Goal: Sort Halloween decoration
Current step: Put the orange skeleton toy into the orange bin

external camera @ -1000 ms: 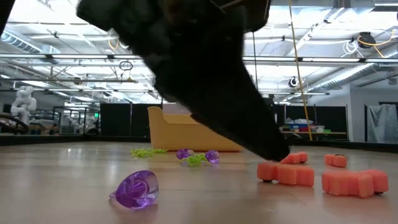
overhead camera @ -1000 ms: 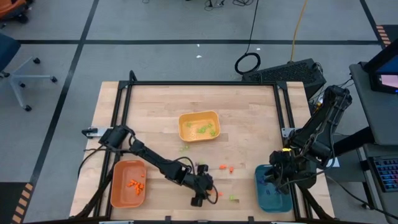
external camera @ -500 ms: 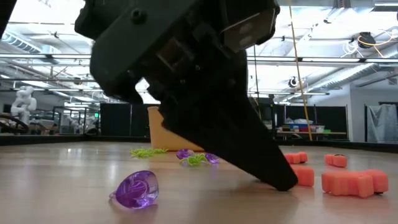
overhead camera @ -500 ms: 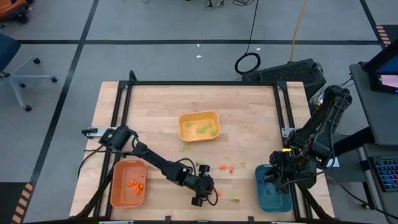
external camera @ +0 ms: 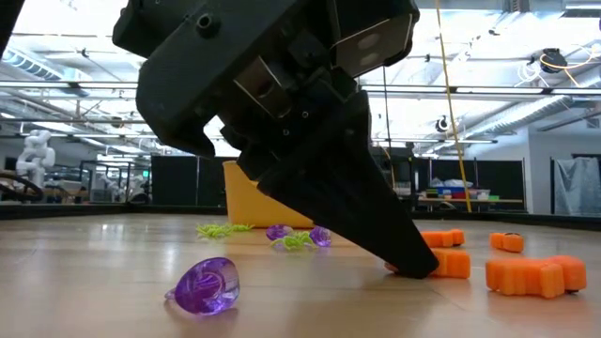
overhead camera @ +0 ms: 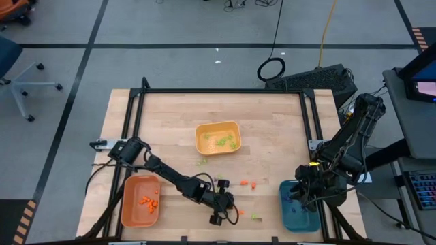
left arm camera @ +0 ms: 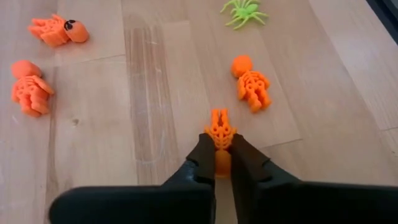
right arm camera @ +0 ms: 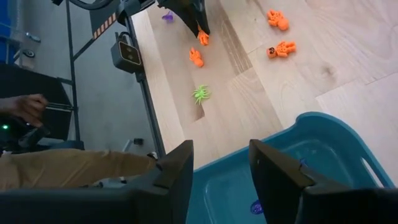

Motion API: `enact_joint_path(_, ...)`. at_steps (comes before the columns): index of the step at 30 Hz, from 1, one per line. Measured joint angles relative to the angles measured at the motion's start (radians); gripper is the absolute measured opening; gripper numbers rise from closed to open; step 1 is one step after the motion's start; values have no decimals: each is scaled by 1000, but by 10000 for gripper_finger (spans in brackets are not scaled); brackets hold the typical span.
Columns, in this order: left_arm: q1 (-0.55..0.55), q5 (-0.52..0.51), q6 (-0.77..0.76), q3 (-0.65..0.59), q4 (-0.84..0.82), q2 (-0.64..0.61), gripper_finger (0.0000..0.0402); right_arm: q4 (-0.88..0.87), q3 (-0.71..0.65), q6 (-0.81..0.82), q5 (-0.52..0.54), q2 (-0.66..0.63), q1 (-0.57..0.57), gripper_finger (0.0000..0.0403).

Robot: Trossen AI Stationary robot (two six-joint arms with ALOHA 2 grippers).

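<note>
Orange skeleton figure (left arm camera: 219,134) is pinched between the left gripper's (left arm camera: 218,152) closed fingers, low on the wooden table (overhead camera: 272,129) near its front edge. More orange figures (left arm camera: 252,84) and a green spider (left arm camera: 243,11) lie nearby. Right gripper (right arm camera: 219,163) hangs, jaws spread, over the teal tray (right arm camera: 339,140).

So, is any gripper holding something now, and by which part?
The left gripper pinches an orange skeleton by one end. The right gripper holds nothing.
</note>
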Motion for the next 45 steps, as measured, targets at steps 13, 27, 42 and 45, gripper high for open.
enact_joint_path(13, 1, -46, -52, -5, -28, -101, 29, 0, 0, 6, 1, 0, 0, 141)
enact_joint_path(27, 1, -249, -43, -3, -35, -428, 27, 77, 0, 6, 207, 0, -31, 141)
enact_joint_path(42, -12, -296, 54, -2, -49, -697, 27, 301, 0, -104, 291, 0, -177, 141)
enact_joint_path(45, -29, -302, 72, -2, -53, -728, 27, 350, 0, -165, 290, 0, -213, 141)
